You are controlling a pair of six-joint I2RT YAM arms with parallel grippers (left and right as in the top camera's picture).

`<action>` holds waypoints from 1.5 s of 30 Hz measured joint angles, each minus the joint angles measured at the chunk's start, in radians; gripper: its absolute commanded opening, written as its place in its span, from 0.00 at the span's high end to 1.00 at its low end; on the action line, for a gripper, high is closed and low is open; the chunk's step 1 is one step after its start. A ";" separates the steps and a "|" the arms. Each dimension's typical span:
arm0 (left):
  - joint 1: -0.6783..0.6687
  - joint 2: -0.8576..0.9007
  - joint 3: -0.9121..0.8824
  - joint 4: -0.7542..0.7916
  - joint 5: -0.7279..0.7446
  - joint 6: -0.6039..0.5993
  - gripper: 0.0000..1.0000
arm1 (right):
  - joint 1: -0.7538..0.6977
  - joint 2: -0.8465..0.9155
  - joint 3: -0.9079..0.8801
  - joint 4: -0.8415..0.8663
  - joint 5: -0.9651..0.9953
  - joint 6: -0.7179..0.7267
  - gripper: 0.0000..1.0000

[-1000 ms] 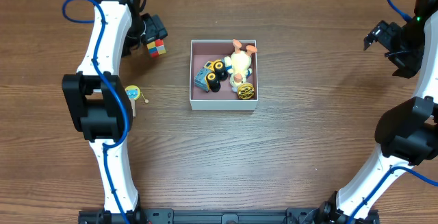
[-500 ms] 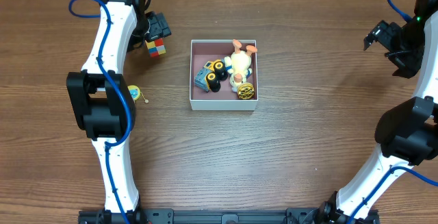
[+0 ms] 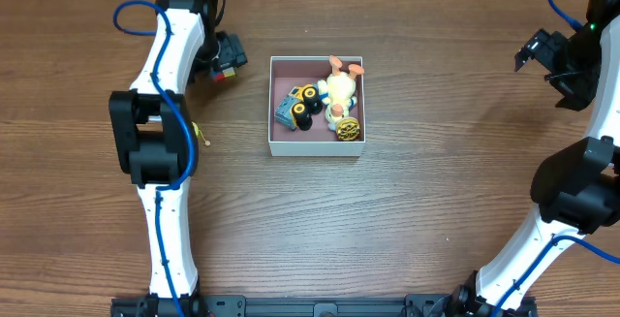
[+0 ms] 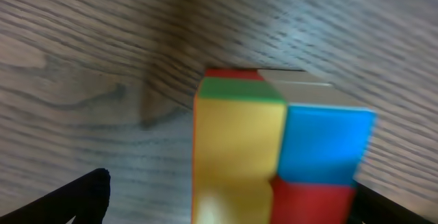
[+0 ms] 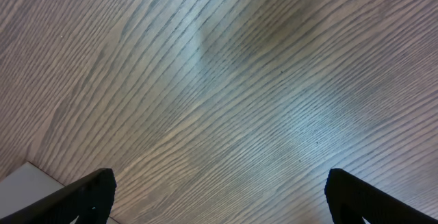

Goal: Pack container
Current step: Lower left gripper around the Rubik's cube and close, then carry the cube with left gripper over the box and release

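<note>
The container (image 3: 316, 147), a white-walled square box with a pink inside, stands mid-table. It holds a blue and yellow toy truck (image 3: 298, 106), a cream plush animal (image 3: 339, 89) and a small gold toy (image 3: 349, 128). A multicoloured cube (image 3: 225, 74) lies left of the container, mostly under my left gripper (image 3: 223, 57). In the left wrist view the cube (image 4: 274, 148) fills the space between the open fingers (image 4: 229, 203), close to the right finger, with a gap at the left one. My right gripper (image 3: 542, 55) is open and empty at the far right, over bare wood (image 5: 219, 196).
A small toy left of the container is mostly hidden under my left arm; only its thin yellow stick (image 3: 203, 138) shows. A white corner (image 5: 20, 183) shows at the lower left of the right wrist view.
My left arm has swung right and its gripper has come down over the cube, now covering most of it. The arm now hides the small round toy. The right arm has not moved.
</note>
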 measured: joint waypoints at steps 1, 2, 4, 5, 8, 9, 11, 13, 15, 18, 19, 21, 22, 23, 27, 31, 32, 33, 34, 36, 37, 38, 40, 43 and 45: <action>0.000 0.005 0.000 0.000 0.000 0.000 0.00 | 0.000 0.000 0.000 0.000 0.000 0.000 0.00; 0.000 0.008 0.000 0.001 0.000 0.000 0.00 | 0.000 0.000 0.000 0.000 0.000 0.000 0.00; 0.000 0.010 0.000 0.011 -0.001 0.000 0.00 | 0.000 0.000 0.000 0.000 0.000 0.000 0.00; 0.000 0.010 0.000 0.015 -0.002 0.000 0.00 | 0.000 0.000 0.000 0.000 0.000 0.000 0.00; 0.000 0.010 0.000 0.016 -0.004 0.000 0.00 | 0.000 0.000 0.000 0.000 0.000 0.000 0.00; 0.000 0.010 0.000 0.016 -0.004 0.000 0.00 | 0.000 0.000 0.000 0.000 0.000 0.000 0.00; 0.000 0.010 0.001 0.018 -0.008 0.001 0.09 | 0.000 0.000 0.000 0.000 0.000 0.000 0.00; 0.000 0.010 0.001 0.018 -0.013 0.002 0.25 | 0.000 0.000 0.000 0.000 0.000 0.000 0.00; 0.000 0.010 0.001 0.018 -0.023 0.014 0.41 | 0.000 0.000 0.000 0.000 0.000 0.000 0.00; 0.000 0.010 0.001 0.018 -0.031 0.021 0.44 | 0.000 0.000 0.000 0.000 0.000 0.000 0.00; 0.000 0.010 0.001 0.019 -0.034 0.020 0.49 | 0.000 0.000 0.000 0.000 0.000 0.000 0.00; 0.000 0.010 0.001 0.018 -0.037 0.024 0.55 | 0.000 0.000 0.000 0.000 0.000 0.000 0.00; 0.000 0.010 0.001 0.018 -0.037 0.025 0.55 | 0.000 0.000 0.000 0.000 0.000 0.000 0.00; 0.000 0.010 0.001 0.019 -0.038 0.024 0.56 | 0.000 0.000 0.000 0.000 0.000 0.000 0.00; 0.000 0.010 0.003 0.017 -0.041 0.036 0.58 | 0.000 0.000 0.000 0.000 0.000 0.000 0.00; 0.000 0.010 0.030 -0.024 -0.041 0.067 0.63 | 0.000 0.000 0.000 0.001 0.000 0.000 0.00; 0.000 0.010 0.048 -0.040 -0.042 0.079 0.64 | 0.000 0.000 0.000 0.000 0.000 0.000 0.00; 0.000 0.010 0.071 -0.056 -0.041 0.084 0.64 | 0.000 0.000 0.000 0.000 0.000 0.000 0.00; 0.000 0.010 0.092 -0.071 -0.041 0.087 0.65 | 0.000 0.000 0.000 0.000 0.000 0.000 0.00; 0.000 0.010 0.156 -0.112 -0.041 0.096 0.64 | 0.000 0.000 0.000 0.000 0.000 0.000 0.00; 0.000 0.010 0.193 -0.136 -0.041 0.102 0.64 | 0.000 0.000 0.000 0.000 0.000 0.000 0.00; 0.000 0.010 0.221 -0.154 -0.040 0.103 0.64 | 0.000 0.000 0.000 0.000 0.000 0.000 0.00; -0.002 0.010 0.312 -0.212 -0.031 0.110 0.65 | 0.000 0.000 0.000 0.000 0.000 0.000 0.00; -0.009 0.010 0.412 -0.286 -0.007 0.124 0.67 | 0.000 0.000 0.000 0.000 0.000 0.000 0.00; -0.023 0.010 0.467 -0.348 0.016 0.136 0.68 | 0.000 0.000 0.000 0.000 0.000 0.000 0.00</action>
